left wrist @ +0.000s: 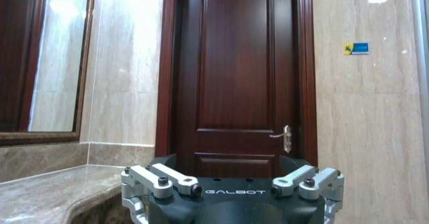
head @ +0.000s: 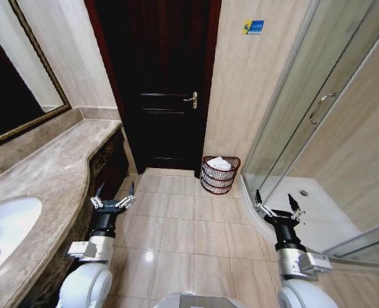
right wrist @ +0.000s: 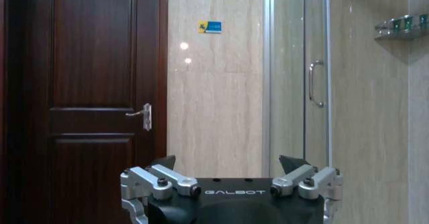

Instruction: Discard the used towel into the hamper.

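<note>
Head view: towel (head: 219, 163) lies in hamper (head: 219, 175); both claws empty, spread.

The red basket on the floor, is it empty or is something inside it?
Not empty. The hamper stands upright by the wall beside the door, and a white towel lies in its open top.

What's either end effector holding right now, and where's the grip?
Nothing. Left end effector and right end effector are both open and empty above the floor; a white towel lies in the hamper.
</note>
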